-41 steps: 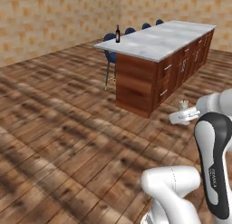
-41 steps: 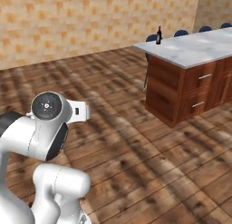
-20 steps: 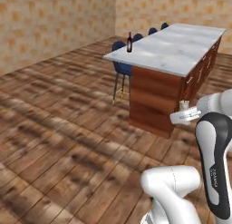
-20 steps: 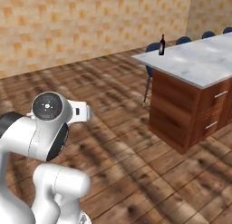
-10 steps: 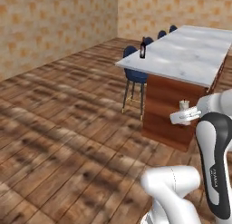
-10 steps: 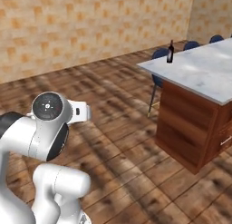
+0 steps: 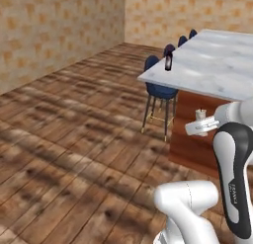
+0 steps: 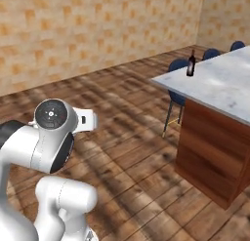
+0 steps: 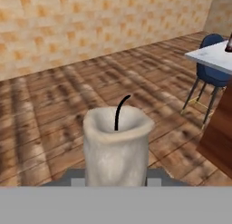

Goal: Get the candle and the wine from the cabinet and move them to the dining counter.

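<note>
A: Listing item one: the candle [image 9: 117, 146]. Where is it sitting?

B: It is standing upright between the gripper [image 9: 115, 175] fingers, close up in the hand view, pale beige body, dark curved wick rising from a dished top. In the left base view the candle [image 7: 200, 114] is showing as a small pale stub at the end of the arm, in front of the counter's wood base.

A: Gripper condition?

B: Jaws are pinching the candle, one at each side of its lower body.

A: Item two: the wine [image 7: 168, 61].

B: It is standing upright on the dining counter [image 7: 222, 65], near the corner of the marble top. In the right base view the wine [image 8: 191, 64] is sitting close to the far left edge of the dining counter [image 8: 219, 89].

A: Item three: seating.

B: Dark blue chairs [image 7: 160, 90] are lining the counter's far side; the nearest chair [image 9: 213, 73] is showing thin metal legs over the wooden floor [image 7: 74, 139].

A: Surroundings?

B: Tan tiled walls [image 8: 97, 30] are running behind the floor.
</note>
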### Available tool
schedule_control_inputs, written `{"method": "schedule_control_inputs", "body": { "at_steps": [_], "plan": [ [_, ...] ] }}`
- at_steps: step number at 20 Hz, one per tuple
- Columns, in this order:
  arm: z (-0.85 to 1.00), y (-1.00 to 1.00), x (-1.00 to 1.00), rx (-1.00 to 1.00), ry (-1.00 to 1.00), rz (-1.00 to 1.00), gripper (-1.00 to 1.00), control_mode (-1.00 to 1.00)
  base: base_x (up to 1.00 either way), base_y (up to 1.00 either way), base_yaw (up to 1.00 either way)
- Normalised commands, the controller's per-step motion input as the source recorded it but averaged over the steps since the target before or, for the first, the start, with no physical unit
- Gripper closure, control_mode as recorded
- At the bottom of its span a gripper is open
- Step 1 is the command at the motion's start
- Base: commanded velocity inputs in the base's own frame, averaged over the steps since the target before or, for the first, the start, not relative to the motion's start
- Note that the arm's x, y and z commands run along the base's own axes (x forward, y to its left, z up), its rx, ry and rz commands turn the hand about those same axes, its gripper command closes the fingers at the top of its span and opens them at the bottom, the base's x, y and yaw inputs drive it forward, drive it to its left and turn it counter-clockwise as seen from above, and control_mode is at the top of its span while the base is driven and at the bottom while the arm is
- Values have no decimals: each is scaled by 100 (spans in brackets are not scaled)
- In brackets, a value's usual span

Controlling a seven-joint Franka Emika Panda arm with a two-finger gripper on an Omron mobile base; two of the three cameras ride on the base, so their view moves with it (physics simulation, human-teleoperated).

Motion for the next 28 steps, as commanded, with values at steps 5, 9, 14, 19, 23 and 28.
{"method": "schedule_control_inputs", "body": {
  "at_steps": [5,9,14,19,23,28],
  "plan": [
    [0,0,0,0,0,0,100,100,79,35,-25],
    [0,0,0,0,0,0,100,100,70,34,-38],
    [0,0,0,0,0,0,100,100,64,34,-46],
    [0,0,0,0,0,0,100,100,66,35,-41],
    [0,0,0,0,0,0,100,100,75,36,-29],
    [0,0,0,0,0,0,100,100,78,33,-10]
  ]
}}
